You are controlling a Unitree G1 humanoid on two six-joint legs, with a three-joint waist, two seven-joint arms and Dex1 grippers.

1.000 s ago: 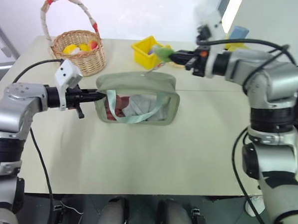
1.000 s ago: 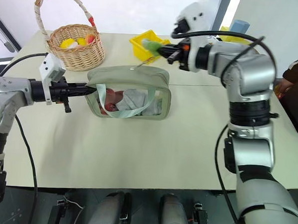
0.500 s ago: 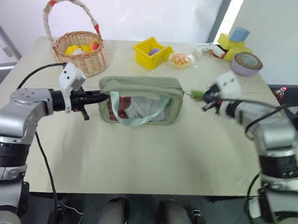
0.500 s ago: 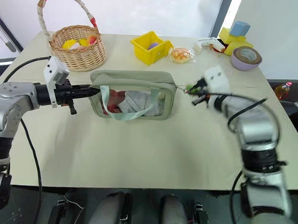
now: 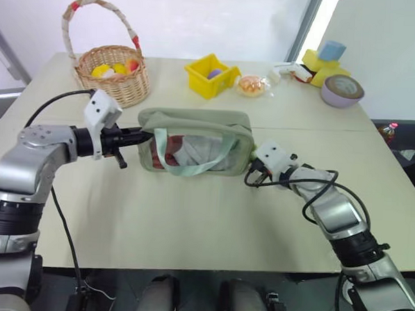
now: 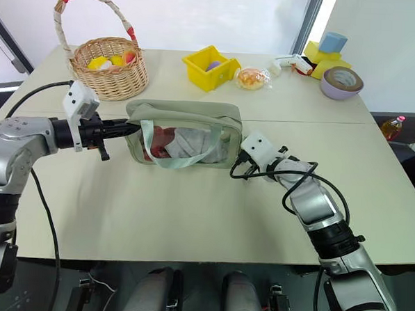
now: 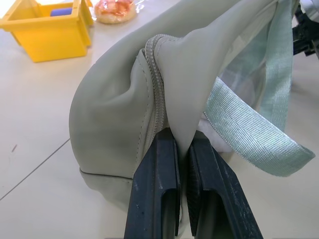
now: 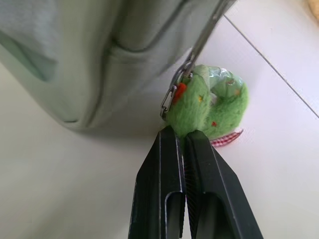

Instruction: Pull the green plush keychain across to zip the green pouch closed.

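Lowered from above the yellow bin [image 5: 210, 74], right pincer [image 8: 185, 137] clamps the green plush keychain [image 8: 212, 107] at the green pouch [image 5: 195, 123]'s right end, while left pincer [image 7: 180, 149] pinches its left end.

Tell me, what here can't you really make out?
- Whether the green pouch is zipped fully shut: head views, its folded top hides the zipper.
- Pouch contents: reddish and pale shapes, blurred by the plastic side.
- Green plush keychain: head views, behind the right gripper.
- What the yellow bin holds: its walls hide most.
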